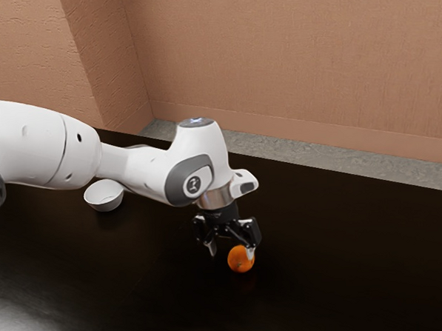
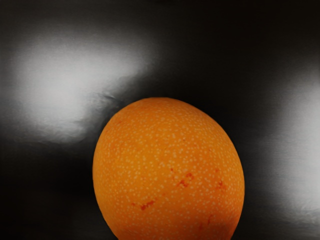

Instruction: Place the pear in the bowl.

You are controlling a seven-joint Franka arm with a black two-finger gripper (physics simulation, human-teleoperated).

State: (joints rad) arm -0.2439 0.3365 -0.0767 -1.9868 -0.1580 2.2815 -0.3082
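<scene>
The black gripper point(image 1: 231, 252) is low over the dark table with its two fingers spread apart. An orange, rounded pear point(image 1: 241, 259) is at the fingertips, partly behind the finger on the exterior view's right; a gap separates it from the other finger. In the wrist view the speckled pear point(image 2: 169, 172) is large at the lower edge, just under my hand. The white bowl point(image 1: 105, 204) stands upright beyond the forearm, toward the exterior view's left.
The dark glossy table point(image 1: 345, 263) extends around the gripper. The arm's forearm reaches over the table close to the bowl. Behind the table's far edge are a grey floor strip and a brownish wall point(image 1: 297, 65).
</scene>
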